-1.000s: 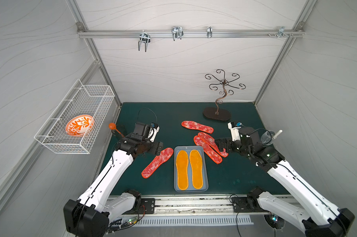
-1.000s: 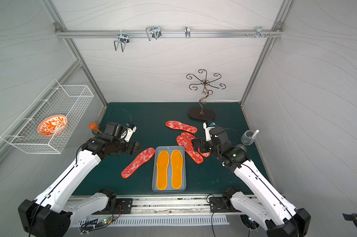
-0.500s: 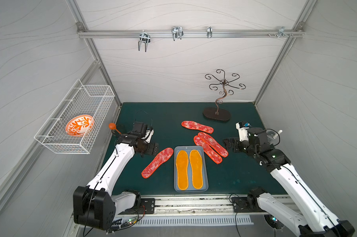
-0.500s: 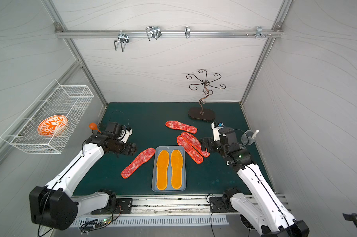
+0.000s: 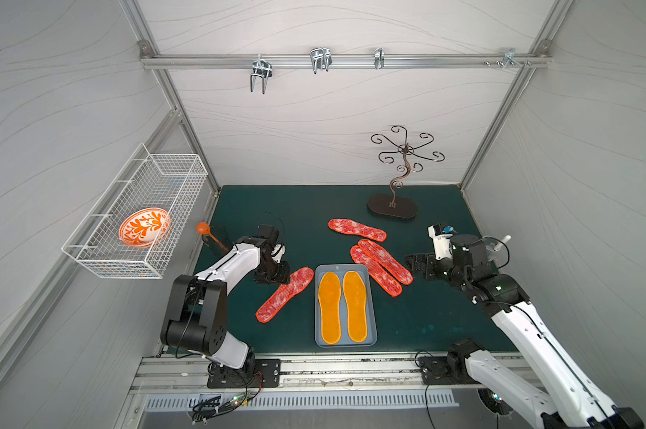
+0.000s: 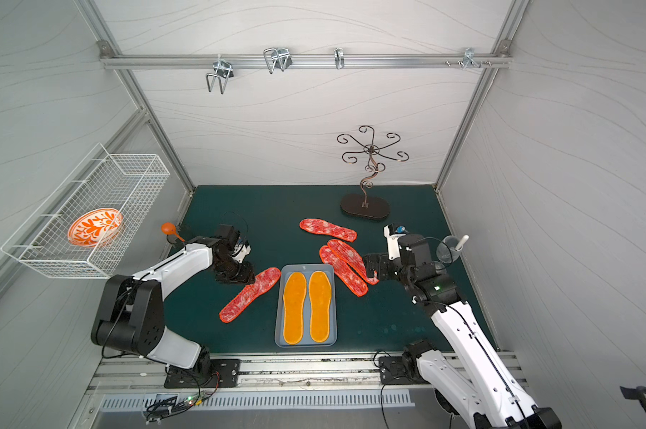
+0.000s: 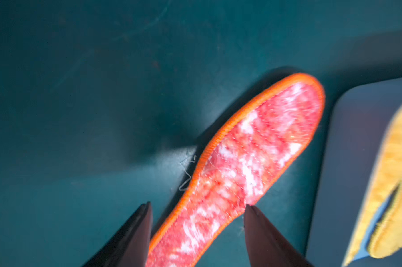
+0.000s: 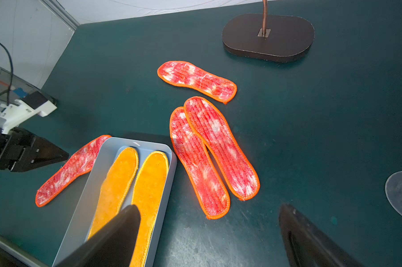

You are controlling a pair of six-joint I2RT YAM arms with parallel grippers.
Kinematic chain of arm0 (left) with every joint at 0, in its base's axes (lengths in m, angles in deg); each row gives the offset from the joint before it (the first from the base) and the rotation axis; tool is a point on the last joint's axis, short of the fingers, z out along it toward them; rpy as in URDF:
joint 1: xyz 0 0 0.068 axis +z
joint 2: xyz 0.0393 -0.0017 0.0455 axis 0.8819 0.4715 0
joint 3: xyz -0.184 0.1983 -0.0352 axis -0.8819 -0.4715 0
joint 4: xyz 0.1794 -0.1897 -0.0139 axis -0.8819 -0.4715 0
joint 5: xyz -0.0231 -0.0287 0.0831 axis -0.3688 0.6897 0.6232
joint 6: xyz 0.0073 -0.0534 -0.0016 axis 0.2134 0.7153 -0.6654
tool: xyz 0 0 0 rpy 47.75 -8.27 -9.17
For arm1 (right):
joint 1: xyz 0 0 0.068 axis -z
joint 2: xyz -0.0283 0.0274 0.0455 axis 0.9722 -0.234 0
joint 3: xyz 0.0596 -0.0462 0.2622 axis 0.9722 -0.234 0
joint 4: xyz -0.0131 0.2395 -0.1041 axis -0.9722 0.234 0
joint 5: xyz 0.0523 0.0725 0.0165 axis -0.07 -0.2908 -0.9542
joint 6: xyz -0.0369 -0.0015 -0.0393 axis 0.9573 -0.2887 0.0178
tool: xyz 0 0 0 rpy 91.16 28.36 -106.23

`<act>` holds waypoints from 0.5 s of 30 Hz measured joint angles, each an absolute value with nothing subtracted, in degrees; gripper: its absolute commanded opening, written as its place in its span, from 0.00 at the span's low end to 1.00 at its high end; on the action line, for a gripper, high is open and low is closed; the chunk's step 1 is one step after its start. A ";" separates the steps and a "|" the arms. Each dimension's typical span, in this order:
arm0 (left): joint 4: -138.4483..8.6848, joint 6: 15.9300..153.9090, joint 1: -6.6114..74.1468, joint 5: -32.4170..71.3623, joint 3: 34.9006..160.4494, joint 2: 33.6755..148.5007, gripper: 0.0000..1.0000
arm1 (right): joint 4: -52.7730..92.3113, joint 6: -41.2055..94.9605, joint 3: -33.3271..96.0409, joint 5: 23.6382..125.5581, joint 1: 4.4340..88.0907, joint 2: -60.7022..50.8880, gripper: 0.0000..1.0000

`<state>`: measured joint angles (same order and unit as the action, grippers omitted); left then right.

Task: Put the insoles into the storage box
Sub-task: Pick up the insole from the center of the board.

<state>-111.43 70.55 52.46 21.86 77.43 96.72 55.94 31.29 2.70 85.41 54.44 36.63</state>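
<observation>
**Both top views:** two yellow insoles [image 5: 342,306] lie side by side in the storage box [image 5: 345,341]. Four red-mottled insoles [image 6: 342,265] lie outside it on the mat [image 5: 299,208].

**Left wrist view:** the left gripper [image 7: 197,208] straddles the nearest red insole [image 7: 253,157], just beside the box. Its jaws are apart, not clamped.

**Right wrist view:** the right gripper [image 8: 210,207] gapes wide and empty near the touching pair [image 8: 214,157].

**Progress:** judged a third complete, with four placements left.

Storage box [image 5: 345,268], grey-blue: two yellow-orange insoles [image 5: 330,307] flat inside, side by side. Red-white insoles [image 5: 356,230] outside (orange-edged): one at box's 9 o'clock, overlapping pair at 2, one at 12.
</observation>
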 measured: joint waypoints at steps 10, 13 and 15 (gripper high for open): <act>-110.14 71.73 51.98 23.14 78.09 102.35 0.51 | 55.90 31.25 1.48 84.38 54.49 36.60 0.99; -110.93 71.82 51.06 24.08 79.11 103.40 0.48 | 55.92 31.25 1.28 84.25 54.49 36.58 0.99; -111.52 71.84 50.40 24.74 79.95 104.21 0.46 | 55.90 31.25 1.28 84.16 54.49 36.60 0.99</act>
<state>-111.52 71.84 50.40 24.74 79.95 104.21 55.90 31.25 1.28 84.16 54.49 36.60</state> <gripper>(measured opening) 0.479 0.987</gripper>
